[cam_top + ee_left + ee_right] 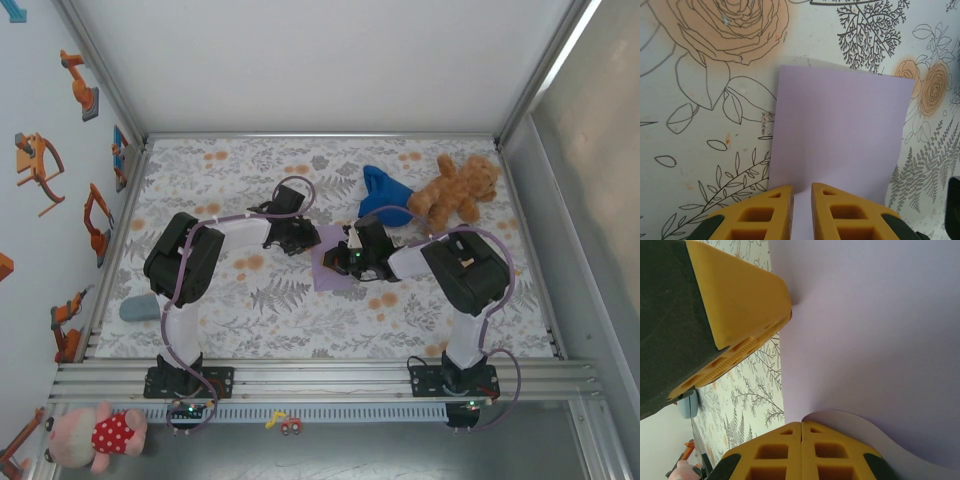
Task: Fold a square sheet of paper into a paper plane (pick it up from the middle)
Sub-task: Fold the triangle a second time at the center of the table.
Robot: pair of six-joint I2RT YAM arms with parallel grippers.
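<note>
Left pincer (802, 192) I see narrowly parted on smooth lavender paper (840, 135); right pincer (801, 429) closed tight beside its curled edge.

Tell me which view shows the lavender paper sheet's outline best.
Left wrist: the lavender sheet lies flat, far edge and both side edges visible. Top external gives a small, partly covered patch; right wrist a close-up surface with one curled edge.

Top view: bright, even light is falling from above; glare is bleaching the metal wall (590, 150) at 2 o'clock. Left wrist view: the floral table cover (705, 125) is reading sharp, yellow fingers (765, 215) at 6 o'clock softening. Right wrist view: the square sheet of paper (875, 325) is washing out pale, shadow pooling at 12 o'clock.
</note>
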